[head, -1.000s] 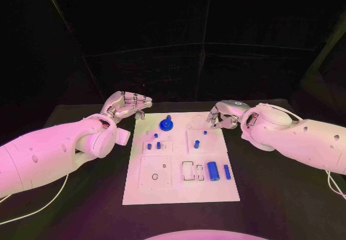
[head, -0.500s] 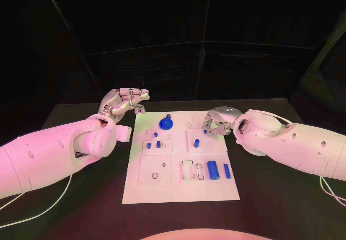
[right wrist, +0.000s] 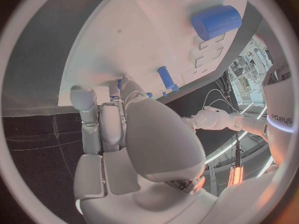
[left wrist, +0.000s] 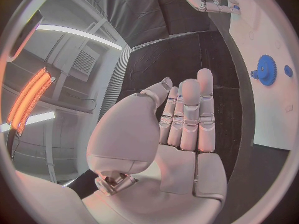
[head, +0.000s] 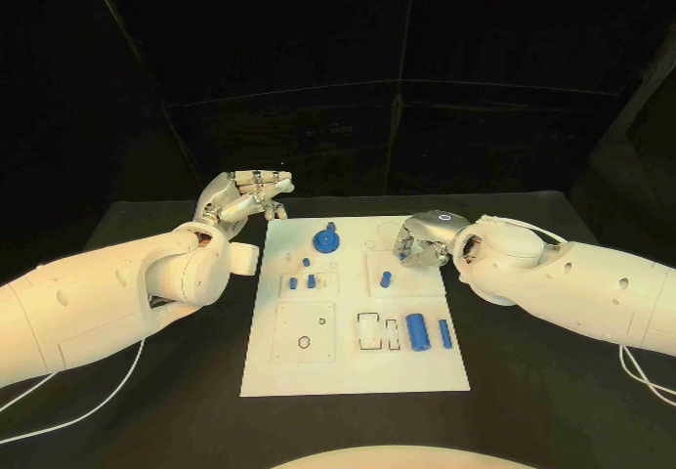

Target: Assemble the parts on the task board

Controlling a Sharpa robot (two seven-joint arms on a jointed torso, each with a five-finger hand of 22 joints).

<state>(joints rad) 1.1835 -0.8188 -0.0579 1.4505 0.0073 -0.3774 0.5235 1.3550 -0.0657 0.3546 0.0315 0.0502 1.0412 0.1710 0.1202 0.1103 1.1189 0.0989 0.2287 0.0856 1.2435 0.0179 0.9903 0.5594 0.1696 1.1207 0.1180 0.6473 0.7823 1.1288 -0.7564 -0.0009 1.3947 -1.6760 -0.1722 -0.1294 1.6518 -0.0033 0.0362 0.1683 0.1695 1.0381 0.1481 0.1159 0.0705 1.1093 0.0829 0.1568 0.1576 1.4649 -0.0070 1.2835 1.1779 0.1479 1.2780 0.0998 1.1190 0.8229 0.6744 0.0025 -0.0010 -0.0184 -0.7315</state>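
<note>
Head view: the white rectangular task board (head: 353,376) lies flat in the middle of the black table (head: 549,391), long side running away from the robot. On it, toward the far end, a blue toothed gear (head: 327,240) stands on its seat; nearer, a few short blue pegs (head: 385,280) stand upright in sockets, and at the near right a thick blue cylinder (head: 417,330) lies on its side just beside a thin blue rod (head: 443,334).

Right hand (head: 420,244) hangs over the board's far right part, fingers curled downward close to a small blue peg there. The right wrist view shows the fingers (right wrist: 99,124) drawn together with a sliver of blue at their tips, but whether they pinch that peg or merely reach it I cannot tell. Left hand (head: 242,200) hovers off the board's far left corner, holding nothing; the left wrist view shows its fingers (left wrist: 190,117) straight and side by side, palm bare.

Handling, as a judgement: the parts look like rigid moulded plastic, light, smooth and a bit slippery (the pegs especially, being small enough to roll or tip). Pegs are best taken by fingertip pinch near the top, kept upright for insertion. The thick cylinder wants a grasp across its middle, round sides between opposing fingers. The gear should be taken by its raised hub, not its teeth. The board looks light; a side push could slide it.
</note>
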